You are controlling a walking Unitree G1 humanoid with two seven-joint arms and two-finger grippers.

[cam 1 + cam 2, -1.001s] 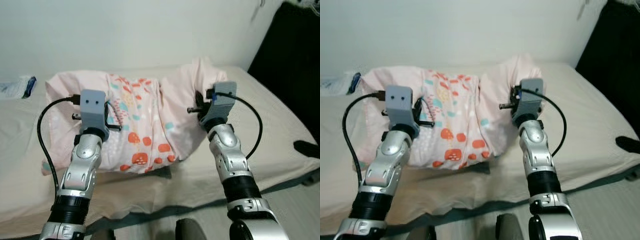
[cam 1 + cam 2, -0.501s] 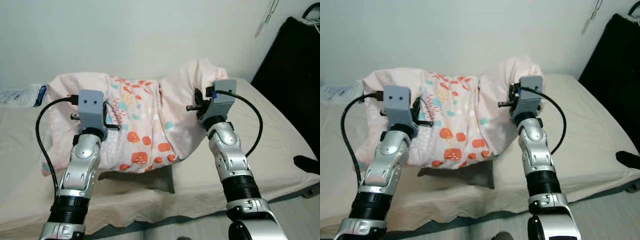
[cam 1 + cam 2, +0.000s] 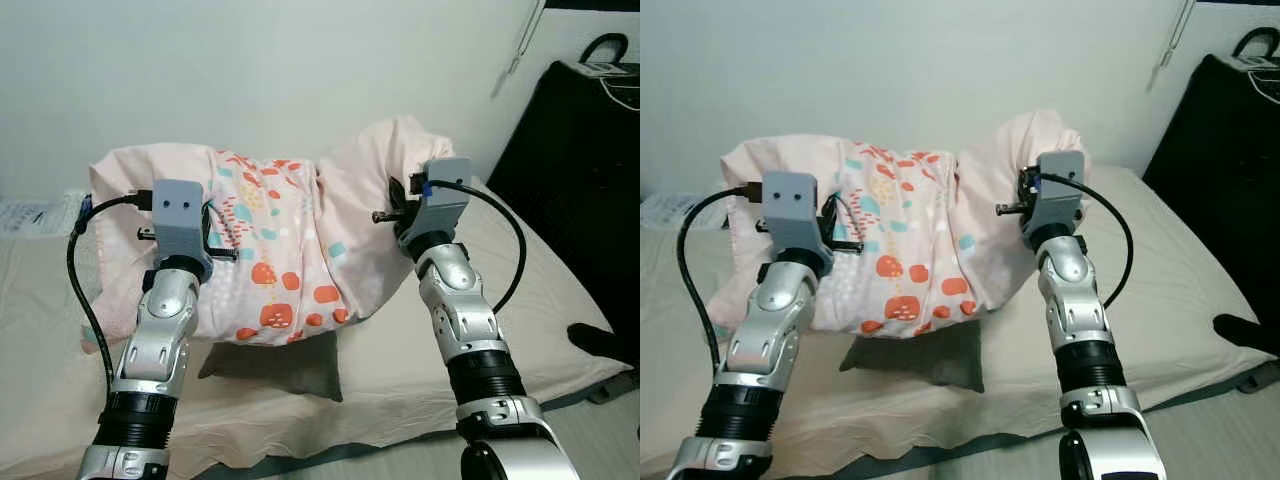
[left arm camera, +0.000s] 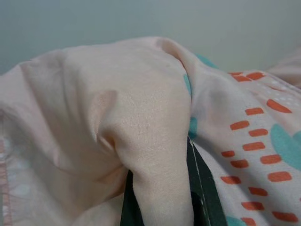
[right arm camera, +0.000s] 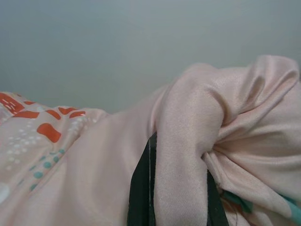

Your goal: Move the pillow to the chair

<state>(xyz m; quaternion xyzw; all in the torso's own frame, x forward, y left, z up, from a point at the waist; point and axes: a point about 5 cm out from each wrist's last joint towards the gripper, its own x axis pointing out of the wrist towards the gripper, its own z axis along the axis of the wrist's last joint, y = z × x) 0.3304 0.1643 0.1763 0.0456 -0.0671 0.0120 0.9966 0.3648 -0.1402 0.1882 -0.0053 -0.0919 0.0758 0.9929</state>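
The pillow [image 3: 280,250] is pale pink with a panel of orange and teal marks, and it hangs just above the bed between my two arms, with a dark grey cushion on the sheet beneath it. My left gripper [image 4: 160,200] is shut on a fold of pink cloth at the pillow's left end, with a black finger [image 4: 201,200] showing on each side of the fold. At the right end my right gripper [image 5: 176,193] is shut on another bunched fold, a black finger [image 5: 141,190] on each side of it. Grey wrist blocks [image 3: 180,215] [image 3: 440,190] hide both grippers from the head views.
The cream-sheeted bed [image 3: 560,290] runs across in front of me against a pale wall. A tall black piece of furniture [image 3: 590,160] stands at the right. A dark object [image 3: 600,345] lies by the bed's right edge. A plastic packet [image 3: 30,215] lies at the far left.
The pillow has come up off the bed in both grippers, and a grey cushion now shows beneath it. The head camera has shifted, showing more of the bed and the black furniture.
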